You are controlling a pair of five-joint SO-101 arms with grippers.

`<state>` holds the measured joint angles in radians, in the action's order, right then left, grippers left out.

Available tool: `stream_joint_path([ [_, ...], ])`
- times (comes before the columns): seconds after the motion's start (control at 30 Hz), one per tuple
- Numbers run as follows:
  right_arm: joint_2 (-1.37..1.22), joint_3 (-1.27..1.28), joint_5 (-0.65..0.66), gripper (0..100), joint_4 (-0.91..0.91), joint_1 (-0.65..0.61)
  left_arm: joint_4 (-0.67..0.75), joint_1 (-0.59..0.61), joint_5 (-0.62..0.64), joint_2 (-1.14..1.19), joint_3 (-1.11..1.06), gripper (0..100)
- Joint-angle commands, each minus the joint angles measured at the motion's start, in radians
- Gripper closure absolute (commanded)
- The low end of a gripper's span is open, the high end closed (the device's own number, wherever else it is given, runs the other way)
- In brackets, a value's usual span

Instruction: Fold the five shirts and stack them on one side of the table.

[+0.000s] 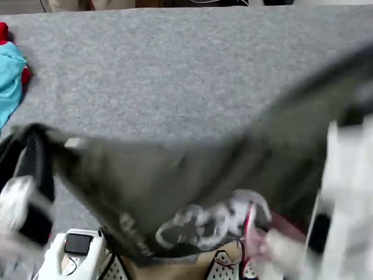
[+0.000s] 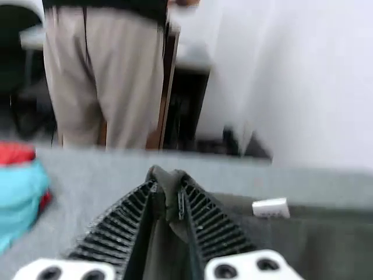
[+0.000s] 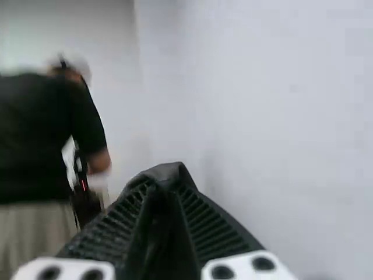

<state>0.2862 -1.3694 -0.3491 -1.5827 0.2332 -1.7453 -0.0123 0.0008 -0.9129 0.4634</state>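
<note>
A dark grey-green shirt with a white print hangs stretched in the air above the grey table, held up between both arms. My left gripper is shut on one bunched corner of it, near a white label. It holds the shirt's left end in the high view. My right gripper is shut on another dark fold of the shirt, raised higher at the right side. A cyan shirt lies on a red one at the table's far left edge.
The white right arm stands at the right. A white arm base and a tan surface sit along the near edge under the hanging shirt. Bare grey table stretches across the middle and back.
</note>
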Motion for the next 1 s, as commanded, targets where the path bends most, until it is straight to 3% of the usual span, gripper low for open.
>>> stream_joint_path([
  [0.0,-0.148,0.231,-0.005,99.5,0.077,-0.038,0.104,-0.006,-0.008,0.111,-0.204,98],
  [0.27,-0.499,0.581,-0.003,99.5,0.419,-0.074,0.839,-0.005,-0.008,0.352,-0.781,98],
  [0.4,-0.68,0.599,-0.002,99.5,0.545,-0.099,1.14,0.014,-0.008,0.53,-0.876,98],
  [0.5,-0.783,0.57,-0.002,99.5,0.594,-0.117,1.286,0.044,-0.003,0.668,-0.848,98],
  [0.73,-0.906,0.403,-0.002,99.5,0.512,-0.122,1.306,0.087,0.0,0.831,-0.698,98],
  [0.97,-0.911,0.209,0.018,99.5,0.206,-0.127,1.017,0.068,0.0,0.829,-0.617,98],
])
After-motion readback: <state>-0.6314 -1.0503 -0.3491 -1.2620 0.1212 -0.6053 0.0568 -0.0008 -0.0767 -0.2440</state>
